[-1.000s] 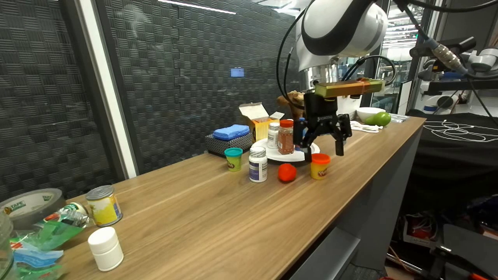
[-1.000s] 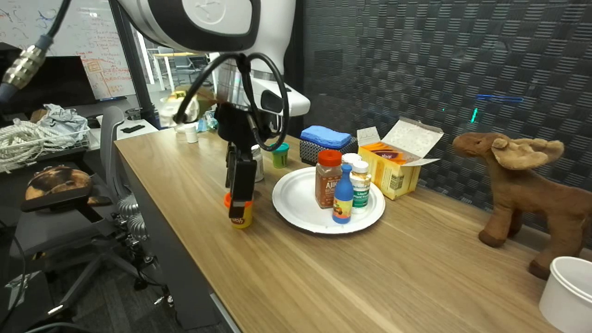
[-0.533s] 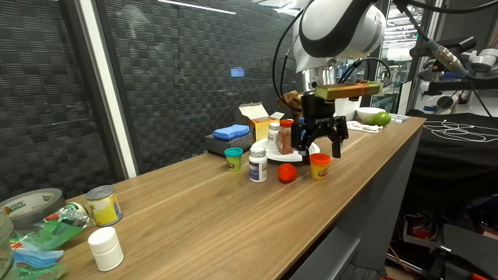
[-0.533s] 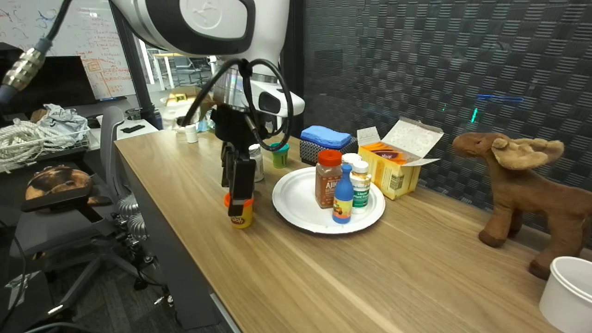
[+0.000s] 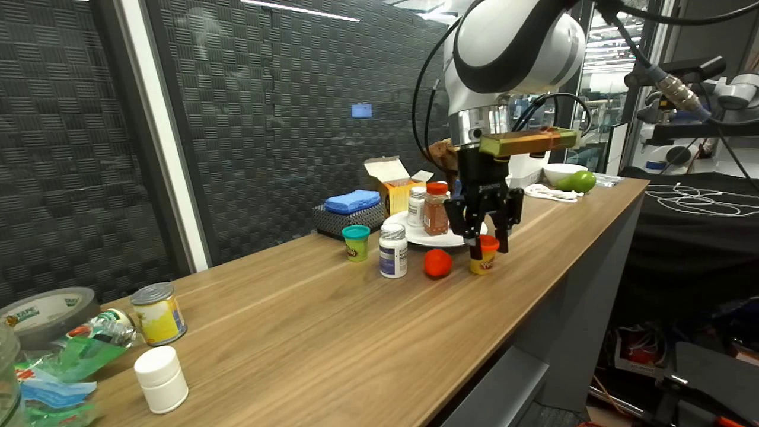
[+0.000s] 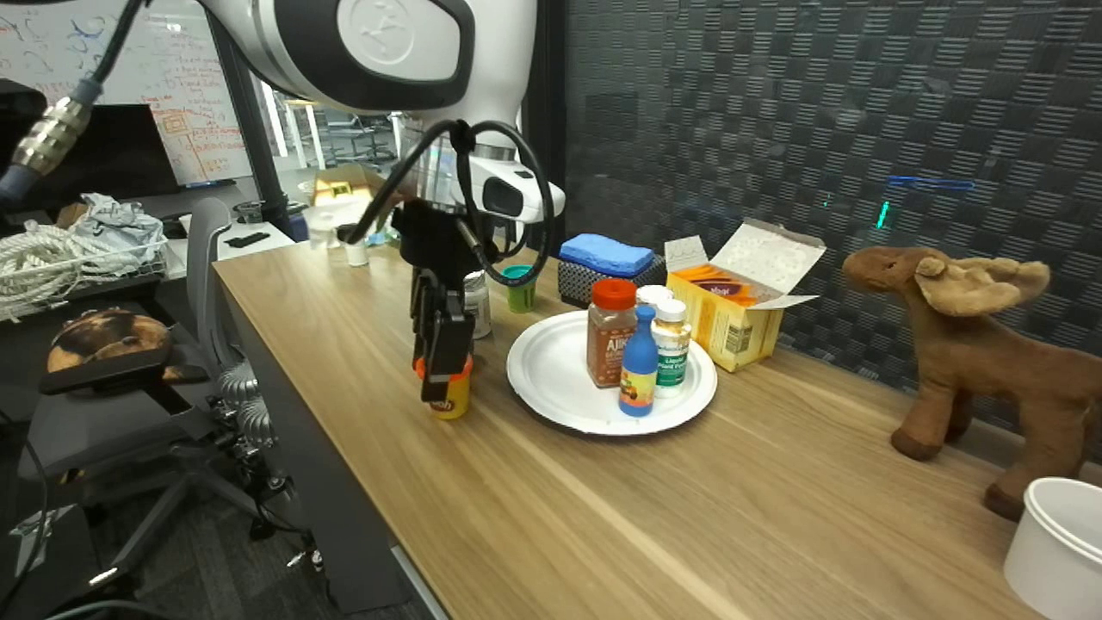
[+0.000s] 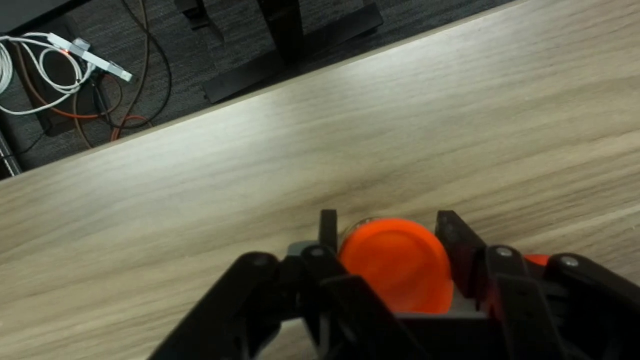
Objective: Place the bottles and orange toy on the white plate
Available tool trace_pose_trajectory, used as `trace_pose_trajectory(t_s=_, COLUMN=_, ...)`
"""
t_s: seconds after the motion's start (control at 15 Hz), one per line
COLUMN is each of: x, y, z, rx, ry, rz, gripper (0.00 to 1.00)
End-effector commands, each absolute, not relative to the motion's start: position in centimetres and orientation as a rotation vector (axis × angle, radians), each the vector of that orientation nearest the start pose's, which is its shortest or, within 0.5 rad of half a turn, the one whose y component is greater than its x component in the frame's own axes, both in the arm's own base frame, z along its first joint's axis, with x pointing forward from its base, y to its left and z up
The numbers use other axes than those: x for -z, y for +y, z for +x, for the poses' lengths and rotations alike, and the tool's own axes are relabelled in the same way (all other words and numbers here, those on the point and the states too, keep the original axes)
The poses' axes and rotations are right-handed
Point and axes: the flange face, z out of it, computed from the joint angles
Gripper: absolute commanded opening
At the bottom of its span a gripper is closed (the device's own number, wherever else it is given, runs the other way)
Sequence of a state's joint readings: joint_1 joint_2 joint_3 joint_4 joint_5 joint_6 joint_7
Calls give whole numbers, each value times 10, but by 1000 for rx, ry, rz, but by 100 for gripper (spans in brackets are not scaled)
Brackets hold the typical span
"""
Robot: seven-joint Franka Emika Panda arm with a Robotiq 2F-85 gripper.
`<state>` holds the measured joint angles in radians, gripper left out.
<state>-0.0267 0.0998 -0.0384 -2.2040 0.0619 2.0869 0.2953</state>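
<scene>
Hand (image 5: 490, 251) is at the yellow tub (image 5: 487, 263), a finger on each side, tub on the wooden surface (image 5: 332, 344), orange lid (image 7: 397, 265) on, contents hidden. Wrist view has one finger right against the lid and what looks like a thin gap at its mate; can't tell if it's grasping the tub.

Orange toy (image 5: 437, 263) sits on the surface just beside the tub, between it and the purple-labelled bottle (image 5: 393, 256), white, capped. Green tub (image 5: 356, 246), teal lid on, is near that bottle, also on the surface.

White plate (image 6: 547, 366), in both exterior views, holds four, bunched toward one side: red-lidded jar (image 6: 609, 344), clear-walled and brown-red within; blue bottle (image 6: 638, 375) with a yellow label; green-labelled bottle (image 6: 671, 357), white cap, just beside the blue one; half-hidden bottle (image 6: 654, 294) behind, mostly just its white cap in sight. All upright.

Yellow box (image 6: 739, 334) near the plate: flaps up, orange packets (image 6: 719, 287) inside. Patterned black box (image 5: 344, 224) close by carries a folded blue cloth (image 5: 354, 201); inside of box not visible.

In an exterior view, well apart from the hand: white jar (image 5: 161, 379) with lid on, yellow-labelled can (image 5: 158, 317) standing near it, and a clear jar (image 5: 7, 373) cut off by the frame, contents too unclear to call. White container (image 6: 1055, 551) at a frame edge in an exterior view, uncovered at the top, white inner wall showing, near the brown plush moose (image 6: 999, 362).
</scene>
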Motion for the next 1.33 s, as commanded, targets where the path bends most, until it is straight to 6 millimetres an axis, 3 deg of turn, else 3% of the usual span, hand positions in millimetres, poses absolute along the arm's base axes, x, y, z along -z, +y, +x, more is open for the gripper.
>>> trace_pose_trajectory(t_s=0.0, x=-326, y=-29, z=519, rx=-286, ry=584, rz=-3061, gripper=27)
trace_pose_trajectory(t_s=0.73, x=-361, y=-52, z=520, rx=-225, ry=743, rz=-3077, gripper=27)
trace_pose_trajectory(t_s=1.27, x=-367, y=-83, z=562, rx=-101, ry=851, rz=-3043, gripper=27)
